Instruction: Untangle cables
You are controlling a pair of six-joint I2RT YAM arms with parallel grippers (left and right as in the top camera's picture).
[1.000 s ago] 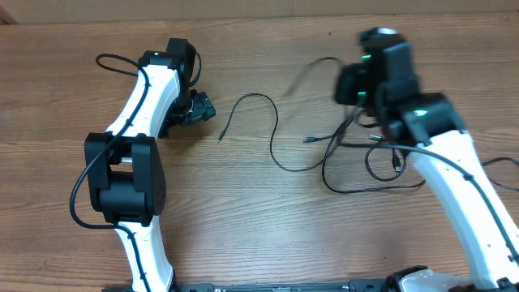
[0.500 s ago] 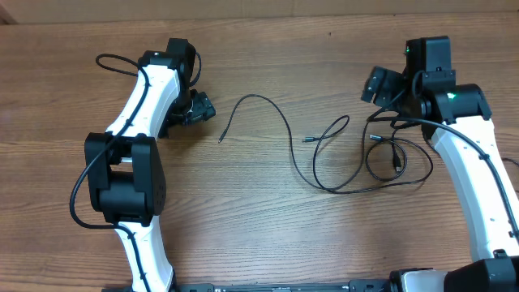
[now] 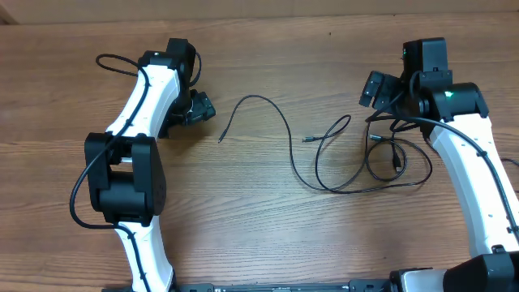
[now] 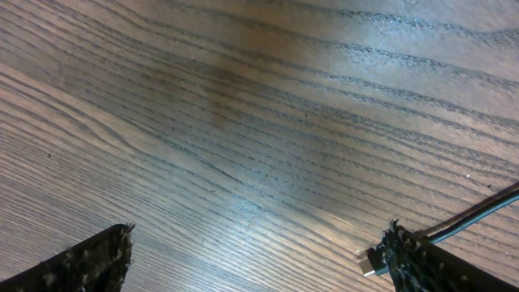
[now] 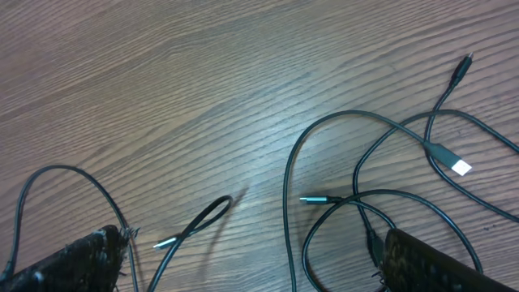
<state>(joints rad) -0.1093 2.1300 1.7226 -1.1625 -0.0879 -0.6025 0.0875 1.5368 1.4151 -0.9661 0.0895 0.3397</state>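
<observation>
Thin black cables lie in loose curves on the wooden table. One long cable (image 3: 280, 122) arcs from a plug end near the left arm across the middle. It runs into a looser tangle of cables (image 3: 395, 162) below my right gripper (image 3: 375, 88). In the right wrist view the cable loops (image 5: 357, 162) and several plug ends, one white-tipped (image 5: 458, 168), lie under my open right gripper (image 5: 255, 268), which holds nothing. My left gripper (image 3: 204, 108) rests low at the left, open (image 4: 259, 264) and empty. A cable plug (image 4: 369, 261) lies right beside its right finger (image 4: 430, 259).
The thicker black wire of the left arm (image 3: 113, 63) loops out at the far left. The table's back edge (image 3: 259, 16) runs along the top. Bare wood (image 3: 268, 235) fills the front of the table between the two arm bases.
My right gripper has opened and pulled back to the right. The cable it had lifted now lies on the table in a long curve. The left arm has not moved.
</observation>
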